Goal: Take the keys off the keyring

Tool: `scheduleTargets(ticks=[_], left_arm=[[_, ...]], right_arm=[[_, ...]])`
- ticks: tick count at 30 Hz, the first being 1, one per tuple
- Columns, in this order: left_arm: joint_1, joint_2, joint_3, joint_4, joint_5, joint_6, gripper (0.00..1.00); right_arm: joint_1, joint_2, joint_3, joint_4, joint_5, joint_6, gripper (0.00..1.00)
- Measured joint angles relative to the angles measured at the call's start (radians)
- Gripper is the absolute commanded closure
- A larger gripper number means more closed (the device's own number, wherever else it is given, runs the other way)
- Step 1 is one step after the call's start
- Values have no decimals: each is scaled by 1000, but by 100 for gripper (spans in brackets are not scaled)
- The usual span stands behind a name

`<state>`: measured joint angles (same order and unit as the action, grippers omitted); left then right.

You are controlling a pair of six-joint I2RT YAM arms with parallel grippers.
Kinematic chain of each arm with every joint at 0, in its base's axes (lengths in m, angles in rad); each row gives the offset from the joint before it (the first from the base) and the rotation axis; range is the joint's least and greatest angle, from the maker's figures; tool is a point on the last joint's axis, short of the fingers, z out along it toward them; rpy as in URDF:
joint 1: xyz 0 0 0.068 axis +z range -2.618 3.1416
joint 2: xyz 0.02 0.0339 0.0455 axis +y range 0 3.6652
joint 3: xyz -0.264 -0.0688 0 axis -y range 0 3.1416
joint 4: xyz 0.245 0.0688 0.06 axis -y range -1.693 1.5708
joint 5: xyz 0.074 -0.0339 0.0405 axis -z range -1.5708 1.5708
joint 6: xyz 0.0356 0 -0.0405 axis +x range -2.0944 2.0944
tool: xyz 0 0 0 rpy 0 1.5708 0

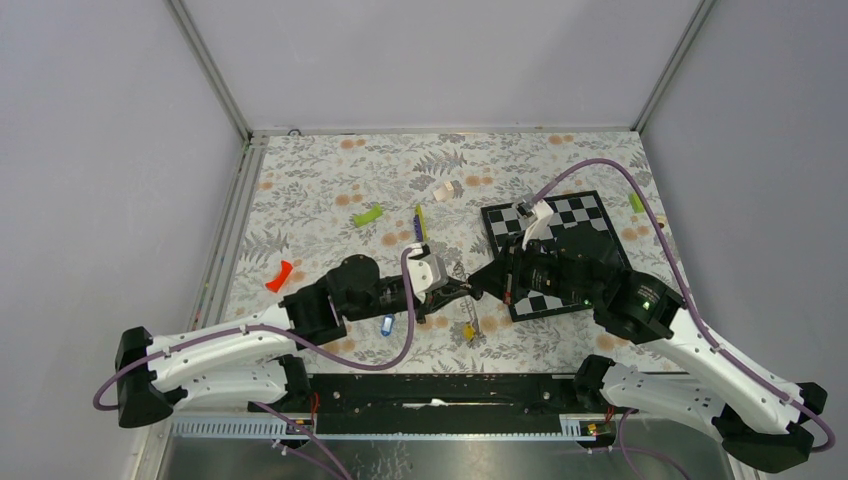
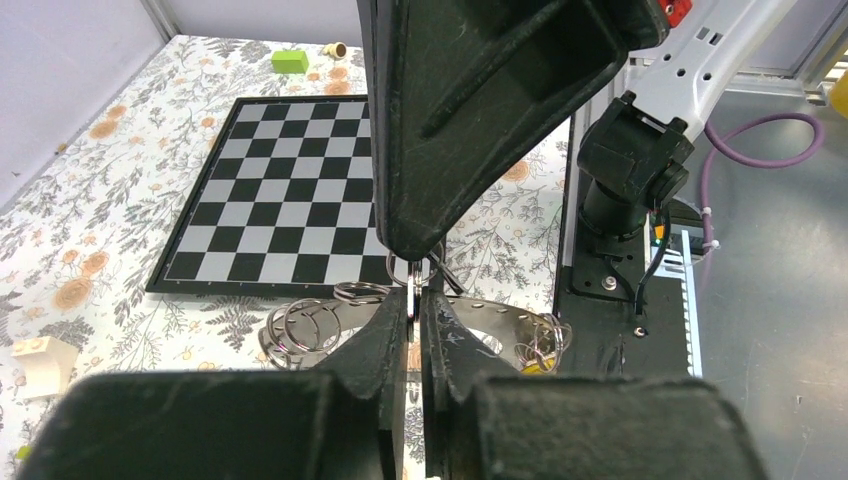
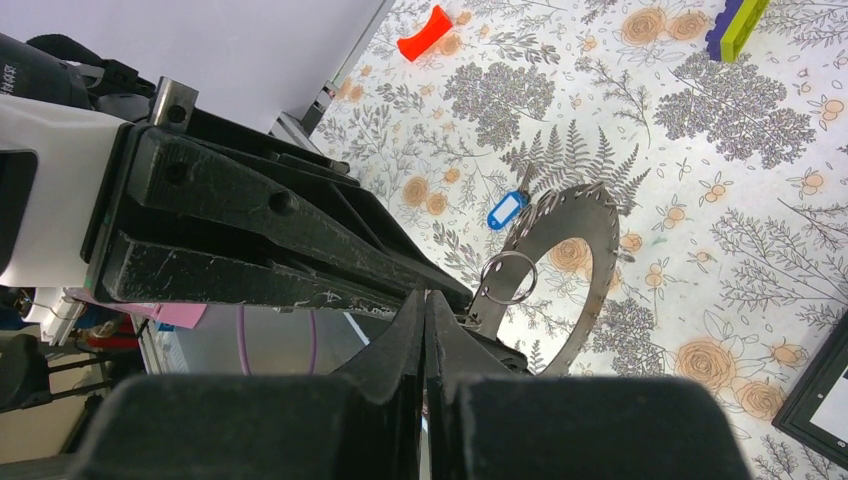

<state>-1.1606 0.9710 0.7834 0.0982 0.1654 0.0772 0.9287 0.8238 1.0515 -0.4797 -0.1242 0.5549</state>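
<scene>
The keyring [image 2: 490,322] is a flat grey metal hoop with small holes, held up between my two grippers; it also shows in the right wrist view [image 3: 592,262]. Small split rings [image 2: 300,325] hang from it. My left gripper [image 2: 414,300] is shut on thin metal at the hoop's edge. My right gripper [image 3: 427,298] is shut, tip to tip with the left one [image 1: 460,290], pinching a small split ring [image 2: 413,270]. A blue key [image 1: 387,324] lies left of the grippers. A yellow key [image 2: 537,367] sits among rings at the hoop's near end. No black key shows.
A chessboard [image 1: 555,250] lies under the right arm. A lime-green block [image 1: 367,215], a thin yellow-green stick [image 1: 419,222], a red piece [image 1: 279,276] and a white piece [image 1: 447,190] lie on the floral cloth. Grey walls close the back and sides.
</scene>
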Motion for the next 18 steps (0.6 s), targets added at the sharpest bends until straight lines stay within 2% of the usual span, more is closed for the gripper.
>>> scheduleTargets(ticks=[1,18], left_arm=[[0,0,2,-2,-2,2,100],[-4,-47,72,-143,-13,65,100]], right_arm=[[0,-2,0,0,0,0,100],[1,-10,-3,27,-1,2,100]])
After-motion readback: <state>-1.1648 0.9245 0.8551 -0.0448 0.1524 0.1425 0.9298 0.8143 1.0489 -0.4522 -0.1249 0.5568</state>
